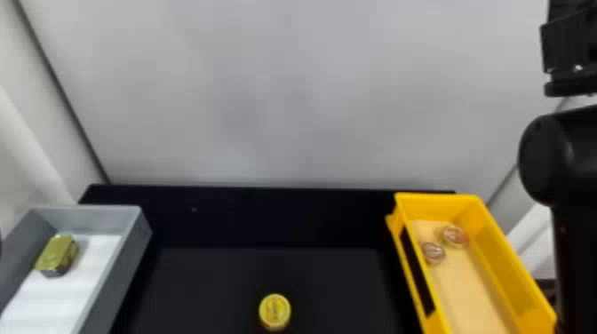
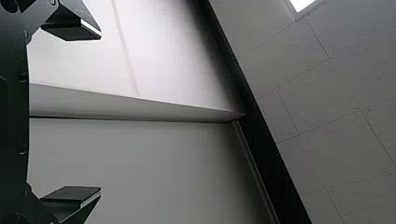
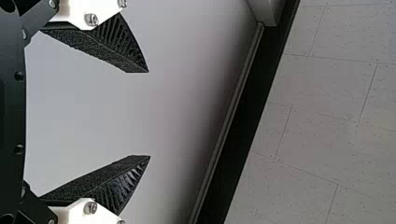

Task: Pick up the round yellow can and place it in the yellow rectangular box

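The round yellow can (image 1: 274, 312) is seen resting on the black bench (image 1: 213, 280), between the grey box (image 1: 121, 275), in which a gold-green rectangular tin (image 1: 57, 255) is held, and the yellow rectangular box (image 1: 502, 271), where two small round pieces (image 1: 455, 235) are laid near each other. The left pincer (image 2: 101, 112) is spread wide with nothing gripped, and the right pincer (image 3: 149, 114) is likewise parted well open and empty, its black arm (image 1: 573, 160) being raised beside the yellow box at the robot's right.
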Robot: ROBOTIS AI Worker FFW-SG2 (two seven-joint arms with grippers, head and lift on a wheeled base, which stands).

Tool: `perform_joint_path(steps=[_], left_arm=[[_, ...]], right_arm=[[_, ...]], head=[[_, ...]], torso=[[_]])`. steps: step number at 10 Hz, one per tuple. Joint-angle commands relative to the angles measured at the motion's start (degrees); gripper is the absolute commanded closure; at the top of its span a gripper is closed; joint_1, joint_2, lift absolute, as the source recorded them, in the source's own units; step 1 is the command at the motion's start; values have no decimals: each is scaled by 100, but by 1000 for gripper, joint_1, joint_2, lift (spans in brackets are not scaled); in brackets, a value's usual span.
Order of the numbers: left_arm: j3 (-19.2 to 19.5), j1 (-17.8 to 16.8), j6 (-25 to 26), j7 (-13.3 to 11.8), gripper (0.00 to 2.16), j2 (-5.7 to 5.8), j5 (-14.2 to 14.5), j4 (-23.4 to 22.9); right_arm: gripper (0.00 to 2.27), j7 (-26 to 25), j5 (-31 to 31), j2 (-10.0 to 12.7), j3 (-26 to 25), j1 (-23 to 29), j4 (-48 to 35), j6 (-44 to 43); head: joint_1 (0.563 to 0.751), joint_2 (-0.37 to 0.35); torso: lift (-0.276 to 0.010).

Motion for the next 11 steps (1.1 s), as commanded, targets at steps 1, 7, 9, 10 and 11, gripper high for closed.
perform_joint_path(steps=[1, 7, 9, 10, 11], left_arm=[[34, 0, -53, -26, 108, -2, 17, 4], [34, 9, -62, -35, 108, -2, 26, 4], [34, 0, -62, -35, 108, 7, 26, 4], [34, 0, -62, -35, 108, 7, 26, 4], [34, 0, -62, -35, 108, 7, 26, 4]], right_arm=[[150, 0, 0, 1, 6, 0, 7, 1], [150, -9, 0, 1, 41, -9, 42, 1], [150, -9, 0, 1, 41, -9, 25, 1], [150, -9, 0, 1, 41, -9, 25, 1], [150, -9, 0, 1, 32, -9, 16, 18]], head=[[694, -78], [694, -78], [694, -78], [694, -78], [694, -78]], torso=[[-1], [-1], [-1], [-1], [-1]])
